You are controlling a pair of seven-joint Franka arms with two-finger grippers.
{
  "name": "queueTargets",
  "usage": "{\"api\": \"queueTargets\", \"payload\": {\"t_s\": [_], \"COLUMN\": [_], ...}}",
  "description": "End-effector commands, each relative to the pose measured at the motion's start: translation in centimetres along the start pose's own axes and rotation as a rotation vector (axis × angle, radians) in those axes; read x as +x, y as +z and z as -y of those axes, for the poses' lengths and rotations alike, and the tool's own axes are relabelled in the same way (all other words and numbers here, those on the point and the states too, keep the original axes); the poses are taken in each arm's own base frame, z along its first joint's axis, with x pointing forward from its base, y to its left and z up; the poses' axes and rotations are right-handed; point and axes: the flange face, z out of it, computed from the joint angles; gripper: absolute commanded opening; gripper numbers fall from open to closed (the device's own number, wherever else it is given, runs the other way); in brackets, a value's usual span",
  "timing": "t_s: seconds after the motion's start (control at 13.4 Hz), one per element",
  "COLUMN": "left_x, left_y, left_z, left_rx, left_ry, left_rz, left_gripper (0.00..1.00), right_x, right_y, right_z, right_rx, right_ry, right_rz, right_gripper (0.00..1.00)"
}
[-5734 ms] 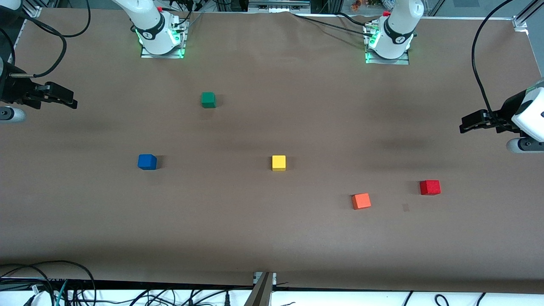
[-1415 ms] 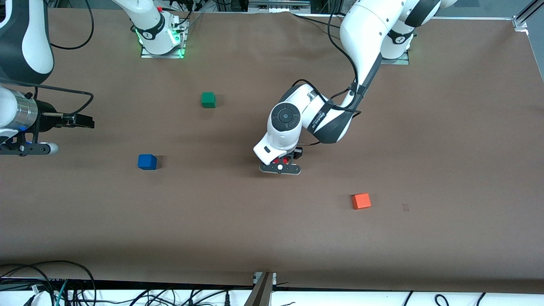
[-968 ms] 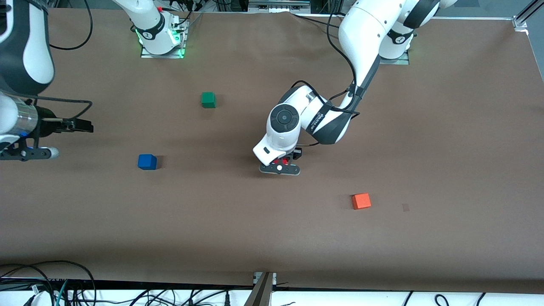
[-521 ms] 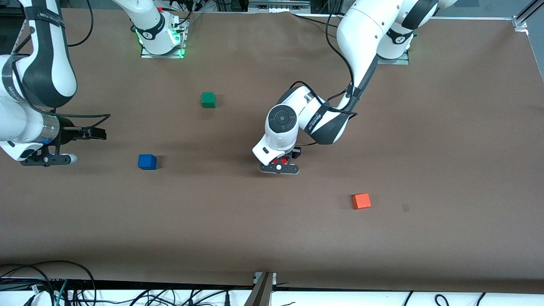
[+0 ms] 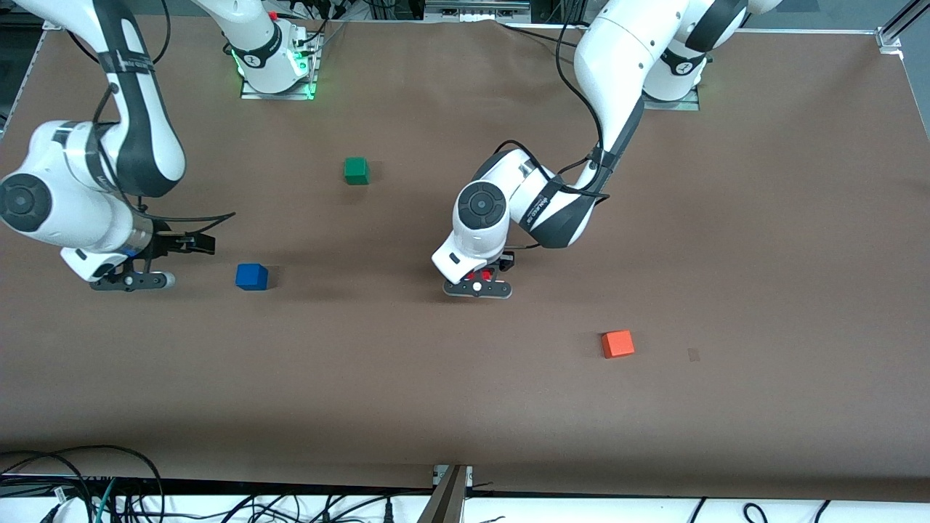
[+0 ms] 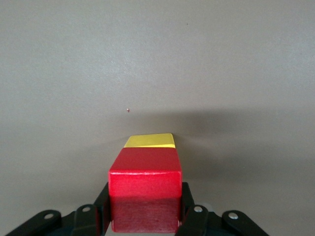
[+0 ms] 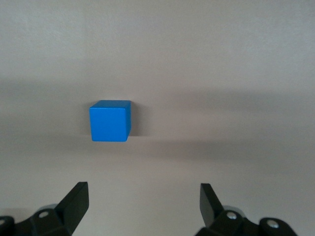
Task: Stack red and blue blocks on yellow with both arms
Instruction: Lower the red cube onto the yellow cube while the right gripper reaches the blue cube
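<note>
My left gripper (image 5: 478, 282) hangs over the middle of the table, shut on the red block (image 6: 144, 189). Its black fingers (image 6: 102, 206) press both sides of the block. Directly under the red block sits the yellow cube (image 6: 150, 141), with only a strip of its top showing; I cannot tell whether the two touch. In the front view the yellow cube is hidden under the left hand. The blue block (image 5: 251, 277) rests on the table toward the right arm's end. My right gripper (image 7: 142, 201) is open in the air just short of the blue block (image 7: 110, 121), nothing between its fingers.
A green cube (image 5: 356, 171) sits nearer the robots' bases than the blue block. An orange cube (image 5: 617, 343) lies nearer the front camera, toward the left arm's end. Brown paper (image 5: 726, 218) covers the table, and cables lie along its front edge.
The right arm has swung in from the table's end, bringing its open gripper close to the blue block. The left gripper with the red block has moved in and down over the yellow cube.
</note>
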Motion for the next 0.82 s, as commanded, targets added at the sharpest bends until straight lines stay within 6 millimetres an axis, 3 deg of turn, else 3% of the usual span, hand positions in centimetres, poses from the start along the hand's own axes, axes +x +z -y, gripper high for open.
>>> {"api": "queueTargets", "payload": {"t_s": [0.0, 0.74], "left_x": [-0.3, 0.4], "left_y": [0.0, -0.3], "left_z": [-0.8, -0.2], "left_rx": [0.011, 0.008], "left_ry": [-0.010, -0.015], "left_rz": [-0.007, -0.014], "left_gripper": [0.00, 0.00], "right_x": [0.3, 1.6], "right_y": [1.4, 9.4], "right_z": [0.3, 5.2], "right_rx": [0.005, 0.007], "right_ry": [0.046, 0.034], "right_rz": [-0.019, -0.126], "right_gripper": [1.00, 1.00]}}
